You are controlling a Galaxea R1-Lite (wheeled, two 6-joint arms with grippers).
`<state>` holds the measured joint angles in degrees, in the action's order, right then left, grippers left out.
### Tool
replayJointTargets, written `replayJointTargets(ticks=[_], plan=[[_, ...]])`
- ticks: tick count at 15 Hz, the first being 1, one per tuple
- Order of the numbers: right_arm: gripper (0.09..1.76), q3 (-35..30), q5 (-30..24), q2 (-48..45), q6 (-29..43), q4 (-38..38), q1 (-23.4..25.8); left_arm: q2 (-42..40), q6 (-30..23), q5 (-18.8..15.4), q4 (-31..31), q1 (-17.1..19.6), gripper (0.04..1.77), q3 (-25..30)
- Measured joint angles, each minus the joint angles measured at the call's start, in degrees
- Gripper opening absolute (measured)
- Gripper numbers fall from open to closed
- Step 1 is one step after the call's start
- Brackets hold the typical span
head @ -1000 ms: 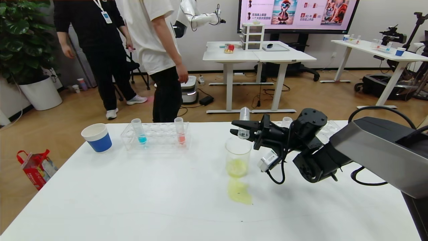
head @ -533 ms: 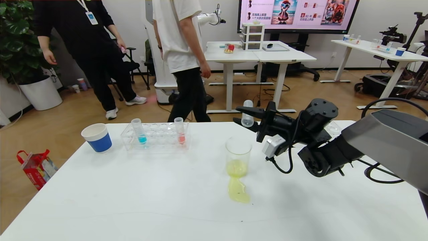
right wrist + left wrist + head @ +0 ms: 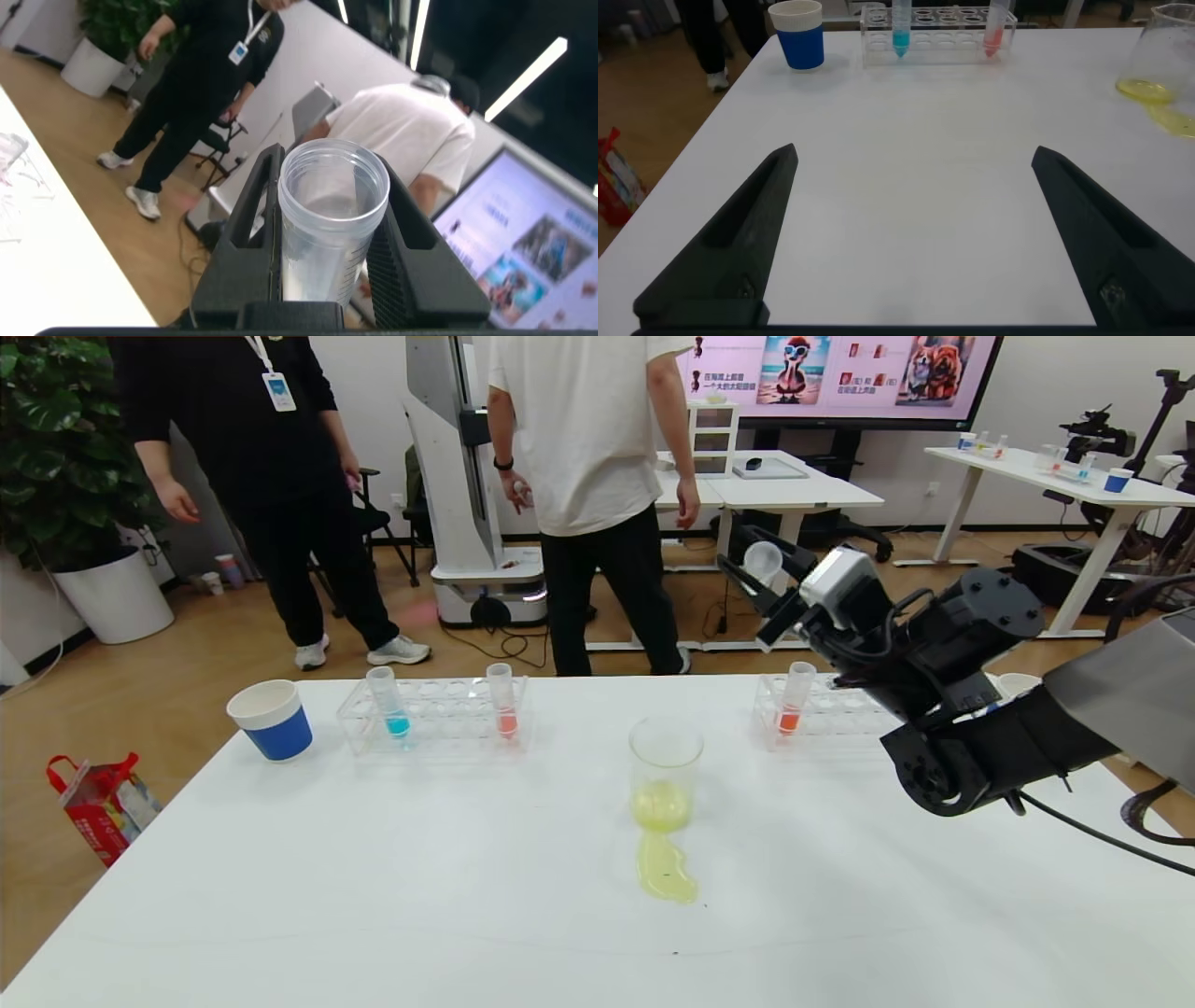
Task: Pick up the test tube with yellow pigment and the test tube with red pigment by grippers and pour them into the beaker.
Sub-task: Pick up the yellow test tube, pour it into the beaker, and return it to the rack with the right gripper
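Head view – right end effector (image 3: 747, 574): raised above the tabletop's (image 3: 467, 859) far right side, clamped on an emptied clear tube (image 3: 764, 563), apparently the yellow one.
Head view – beaker (image 3: 665, 771): upright mid-tabletop, yellow liquid at its bottom, a yellow puddle (image 3: 665, 870) just in front.
Head view – red tube (image 3: 502, 702): upright in the left rack (image 3: 434, 714), apart from the blue tube (image 3: 388, 702).
Left wrist view – left end effector (image 3: 915, 238): fingers spread wide, nothing between them, low over bare tabletop.
Right wrist view – tube: gripped between both fingers (image 3: 254, 210), open mouth toward the camera.
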<state>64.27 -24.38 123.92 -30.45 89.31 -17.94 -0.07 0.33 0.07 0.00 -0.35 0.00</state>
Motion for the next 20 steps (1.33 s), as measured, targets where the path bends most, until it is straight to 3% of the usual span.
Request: replayJointTargets(ticks=[3, 6, 10, 12, 17, 20], plan=[[0.52, -7.9, 8.9, -3.5, 12.4, 0.1, 0.6, 0.0, 0.0, 0.0, 0.0, 0.0, 1.75, 0.0], [0.52, -15.5, 13.9, -7.0, 23.9, -0.2, 0.9, 0.0, 0.0, 0.0, 0.0, 0.0, 1.75, 0.0], [0.52, -19.3, 20.3, -12.8, 31.5, -15.6, 2.5, 0.0, 0.0, 0.0, 0.0, 0.0, 1.75, 0.0], [0.52, -19.3, 21.5, -15.2, 32.3, -20.8, 5.3, 0.0, 0.0, 0.0, 0.0, 0.0, 1.75, 0.0], [0.52, -17.4, 21.6, -16.9, 31.9, -24.4, 15.9, 0.0, 0.0, 0.0, 0.0, 0.0, 1.75, 0.0], [0.52, -11.1, 21.9, -15.6, 27.8, -32.8, 24.9, 0.0, 0.0, 0.0, 0.0, 0.0, 1.75, 0.0]])
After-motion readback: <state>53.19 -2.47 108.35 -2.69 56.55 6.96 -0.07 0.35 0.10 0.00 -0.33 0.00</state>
